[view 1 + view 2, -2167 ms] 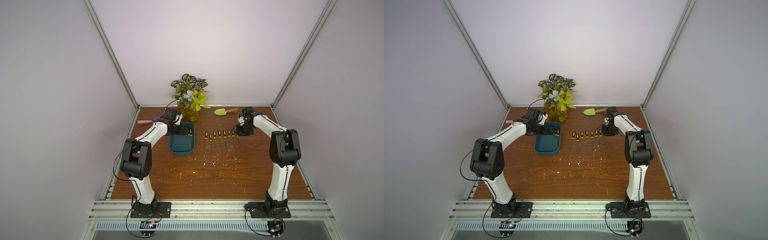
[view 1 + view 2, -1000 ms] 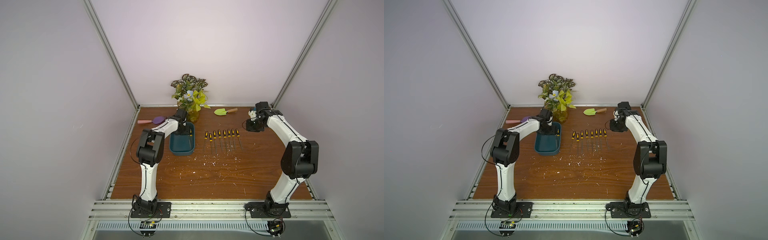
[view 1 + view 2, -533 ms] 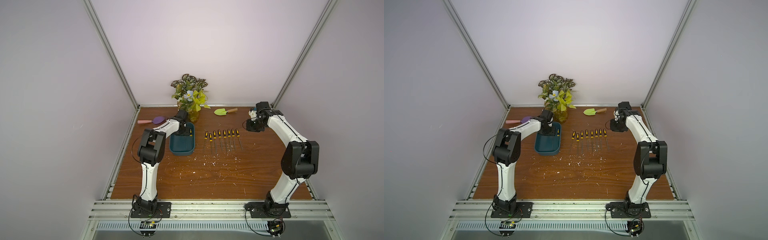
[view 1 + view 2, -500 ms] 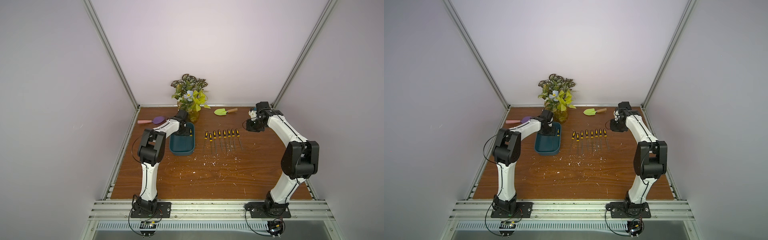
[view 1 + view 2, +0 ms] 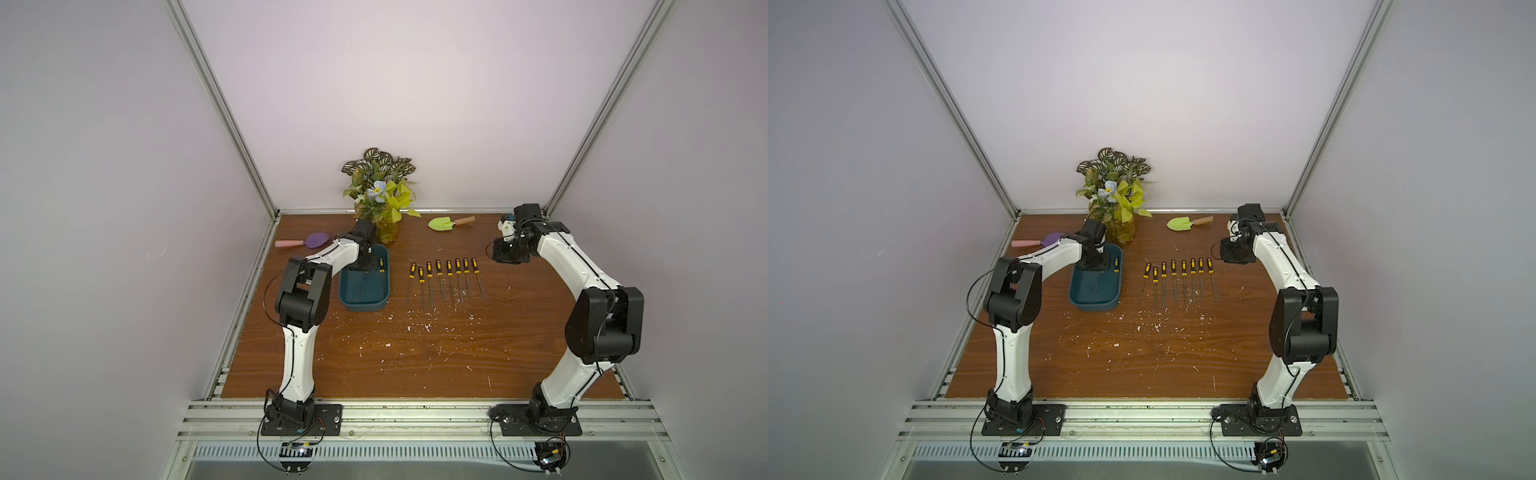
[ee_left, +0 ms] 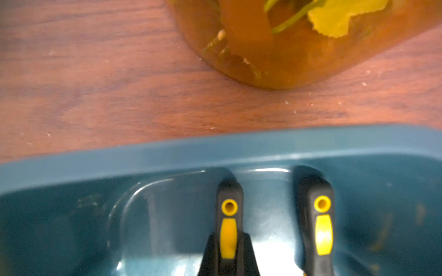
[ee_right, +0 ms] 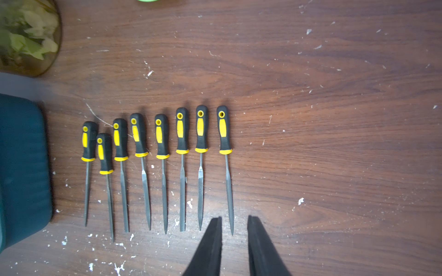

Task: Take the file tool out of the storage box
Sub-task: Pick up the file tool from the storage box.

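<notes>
The dark teal storage box (image 5: 361, 305) lies left of centre in both top views (image 5: 1094, 306). Two file tools with black and yellow handles lie inside it. My left gripper (image 6: 228, 239) reaches into the box's far end and is shut on the handle of one file tool (image 6: 229, 215). The second file (image 6: 321, 227) lies loose beside it. In a top view the left gripper (image 5: 365, 266) hides the held handle. My right gripper (image 7: 234, 218) hovers open and empty above the table, at the right end of the file row (image 5: 505, 257).
Several more files (image 5: 444, 278) lie in a row on the wooden table right of the box. An amber vase of plants (image 5: 386, 235) stands just behind the box. A green trowel (image 5: 449, 223) and a purple scoop (image 5: 303, 241) lie at the back.
The left gripper's fingers have closed on the file handle inside the box. Before that, the left elbow swung inward and the right arm drew back from the file row toward the far right.
</notes>
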Controlling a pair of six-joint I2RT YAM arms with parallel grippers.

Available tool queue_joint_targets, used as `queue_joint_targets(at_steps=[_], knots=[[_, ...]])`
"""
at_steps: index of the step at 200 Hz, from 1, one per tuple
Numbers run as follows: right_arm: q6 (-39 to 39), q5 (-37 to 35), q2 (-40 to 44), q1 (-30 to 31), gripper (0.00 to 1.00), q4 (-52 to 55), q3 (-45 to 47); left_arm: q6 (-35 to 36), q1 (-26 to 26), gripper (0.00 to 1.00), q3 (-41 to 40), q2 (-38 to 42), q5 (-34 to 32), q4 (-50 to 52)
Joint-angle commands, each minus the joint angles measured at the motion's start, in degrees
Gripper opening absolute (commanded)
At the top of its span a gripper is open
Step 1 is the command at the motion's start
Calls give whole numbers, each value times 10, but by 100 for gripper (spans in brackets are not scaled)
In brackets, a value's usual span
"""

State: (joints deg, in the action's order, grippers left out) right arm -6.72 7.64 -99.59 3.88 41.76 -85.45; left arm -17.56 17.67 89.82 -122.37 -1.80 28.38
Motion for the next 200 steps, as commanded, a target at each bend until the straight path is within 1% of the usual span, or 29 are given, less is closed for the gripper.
queue_joint_targets(at_steps=[1,19,31,37,46,59,67,80,90,105,120,142,151,162,182,200], knots=[[10,50,41,-1,25,-32,15,8,5,0,-25,35,-6,26],[10,101,60,-1,25,-66,39,24,5,0,-42,82,12,25],[12,166,75,-1,27,-103,61,38,6,0,-45,114,33,24],[10,198,86,-1,28,-129,78,48,5,0,-67,131,49,22],[2,268,103,-1,30,-179,112,63,5,0,-73,153,80,19],[-29,371,124,1,32,-283,163,80,6,0,-78,181,138,12],[-60,420,134,5,32,-348,194,90,5,0,-82,196,182,2],[-117,470,143,18,34,-440,237,93,3,0,-88,213,255,-21],[-144,496,144,37,35,-498,258,85,0,0,-89,220,310,-41],[-151,512,136,76,37,-528,264,57,-9,0,-89,223,403,-79],[-163,511,118,116,37,-556,264,6,-19,0,-95,224,496,-142],[-246,514,90,164,37,-692,286,-96,-29,0,-128,233,590,-291],[-272,510,77,178,36,-736,291,-134,-30,0,-137,235,610,-337],[-289,501,58,192,35,-763,289,-161,-32,0,-141,235,627,-369],[-307,485,31,214,31,-797,282,-202,-33,0,-153,236,650,-422],[-314,472,13,231,30,-813,269,-253,-34,0,-176,235,673,-497]])
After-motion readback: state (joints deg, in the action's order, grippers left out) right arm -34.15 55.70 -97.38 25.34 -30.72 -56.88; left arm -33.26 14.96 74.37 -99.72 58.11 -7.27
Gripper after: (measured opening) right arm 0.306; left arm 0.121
